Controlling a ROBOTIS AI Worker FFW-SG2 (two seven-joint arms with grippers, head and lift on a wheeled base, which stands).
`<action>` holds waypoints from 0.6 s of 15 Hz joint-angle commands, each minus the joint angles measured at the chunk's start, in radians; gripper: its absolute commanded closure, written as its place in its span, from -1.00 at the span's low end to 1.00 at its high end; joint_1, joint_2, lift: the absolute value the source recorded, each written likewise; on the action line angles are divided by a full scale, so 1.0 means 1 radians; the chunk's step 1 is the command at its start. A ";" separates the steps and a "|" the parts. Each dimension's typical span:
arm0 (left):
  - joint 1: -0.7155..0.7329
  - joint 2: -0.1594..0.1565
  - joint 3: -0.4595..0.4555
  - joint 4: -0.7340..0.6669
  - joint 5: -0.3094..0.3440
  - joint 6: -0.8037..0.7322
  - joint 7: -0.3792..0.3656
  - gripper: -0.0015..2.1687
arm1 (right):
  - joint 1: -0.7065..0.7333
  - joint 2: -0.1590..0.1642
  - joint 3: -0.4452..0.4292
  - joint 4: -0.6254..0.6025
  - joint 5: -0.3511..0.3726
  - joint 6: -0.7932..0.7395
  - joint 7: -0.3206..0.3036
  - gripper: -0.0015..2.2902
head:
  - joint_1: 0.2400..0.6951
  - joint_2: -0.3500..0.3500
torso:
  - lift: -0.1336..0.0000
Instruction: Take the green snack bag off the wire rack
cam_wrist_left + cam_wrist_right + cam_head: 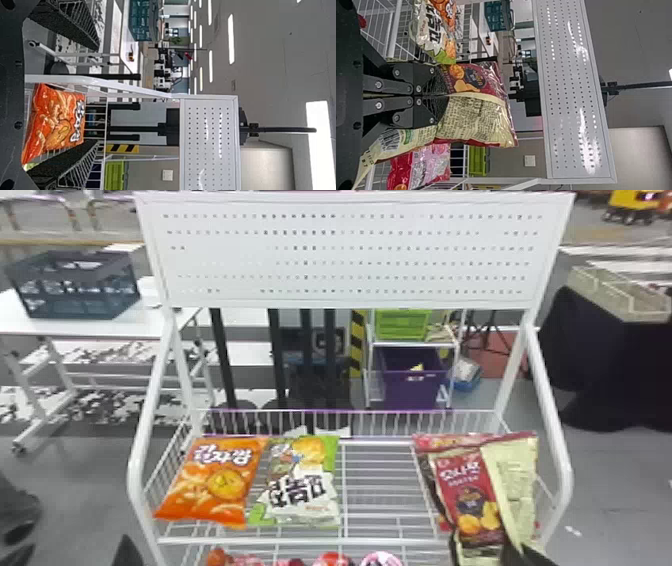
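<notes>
The green snack bag lies on the wire rack, beside the orange bag; in the right wrist view the green snack bag is past the upper finger. At the head view's lower right, my right gripper is shut on a maroon-and-cream bag, held over the rack's right side. In the right wrist view my right gripper pinches the maroon-and-cream bag near its middle. My left gripper, low at the left outside the rack, is open; its fingers stand wide apart in the left wrist view.
An orange bag lies on the rack's left side, touching the green one. A red-and-pink bag is behind the held bag. White side posts and a perforated back panel frame the rack. More packages sit on the lower level.
</notes>
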 commanded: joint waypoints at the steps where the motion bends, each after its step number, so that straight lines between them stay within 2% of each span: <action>1: -0.006 0.000 0.000 0.005 0.001 0.000 -0.001 -0.96 | 0.000 0.000 -0.001 0.002 0.000 0.000 0.000 0.96 | 0.14 0.00 | 1.00; 9: -0.038 0.006 -0.023 0.018 0.001 0.003 -0.002 -0.96 | -0.002 0.003 -0.004 0.006 -0.001 -0.003 0.000 0.96 | 0.14 0.00 | 1.00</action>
